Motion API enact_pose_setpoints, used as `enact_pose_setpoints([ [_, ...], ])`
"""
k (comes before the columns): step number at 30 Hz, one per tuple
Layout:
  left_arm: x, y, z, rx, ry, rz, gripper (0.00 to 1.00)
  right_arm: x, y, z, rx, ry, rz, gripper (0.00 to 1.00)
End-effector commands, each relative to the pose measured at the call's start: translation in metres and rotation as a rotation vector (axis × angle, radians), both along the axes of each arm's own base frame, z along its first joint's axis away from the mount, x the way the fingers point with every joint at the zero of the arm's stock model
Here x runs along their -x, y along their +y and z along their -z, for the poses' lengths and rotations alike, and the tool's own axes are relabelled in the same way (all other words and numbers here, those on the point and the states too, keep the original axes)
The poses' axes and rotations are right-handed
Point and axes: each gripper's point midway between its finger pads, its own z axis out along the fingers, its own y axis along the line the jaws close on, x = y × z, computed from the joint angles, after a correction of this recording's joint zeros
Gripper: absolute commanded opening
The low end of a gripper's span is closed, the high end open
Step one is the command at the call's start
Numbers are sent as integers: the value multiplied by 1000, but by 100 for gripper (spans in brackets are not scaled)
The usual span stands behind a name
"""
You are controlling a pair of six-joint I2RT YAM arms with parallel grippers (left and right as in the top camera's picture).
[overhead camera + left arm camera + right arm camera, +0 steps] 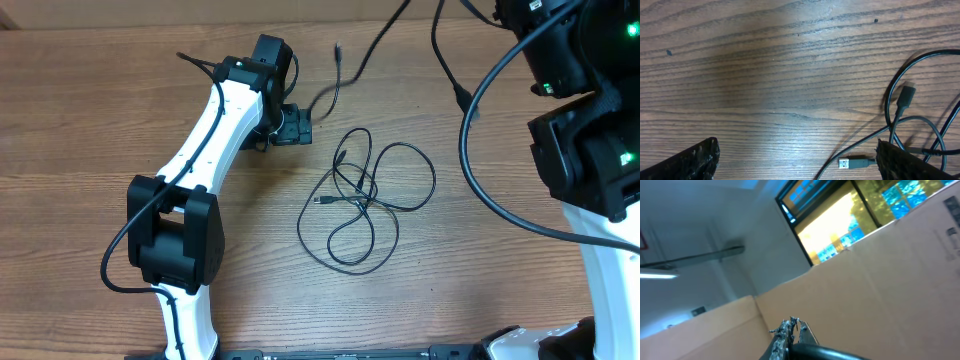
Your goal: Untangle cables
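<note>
— Where are the cables [365, 200]?
— In a loose tangle mid-table [100, 120], just beside the left gripper [293, 128].
— Its jaws?
— Spread wide, holding nothing, low over the wood; a USB plug [850, 162] lies by one finger [910, 165].
— And the right gripper [790, 330]?
— Clenched on a black cable, pointing upward.

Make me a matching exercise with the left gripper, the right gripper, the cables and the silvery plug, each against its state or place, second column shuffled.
1 left gripper
2 right gripper
3 cables
4 silvery plug

A shut, facing cardboard
B looped together on the table
C open, above bare wood
D lying flat, metal tip pointing left in the left wrist view

Pairs: 1-C, 2-A, 3-B, 4-D
</note>
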Motion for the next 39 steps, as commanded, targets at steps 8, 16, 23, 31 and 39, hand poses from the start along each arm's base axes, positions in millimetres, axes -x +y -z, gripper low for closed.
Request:
enact_pose_setpoints([
  [8,-4,1,-5,0,-18,-14,100,-62,-69,40,101,121,261,4],
  [16,-4,1,-5,0,-18,-14,100,-166,-128,125,142,296,410,4],
  [23,-4,1,-5,0,-18,-14,100,-209,-131,169,168,348,373,4],
  [31,-4,1,-5,0,-18,-14,100,-234,-101,202,205,368,254,4],
  [39,-4,1,-5,0,-18,-14,100,-257,-174,254,323,489,485,4],
])
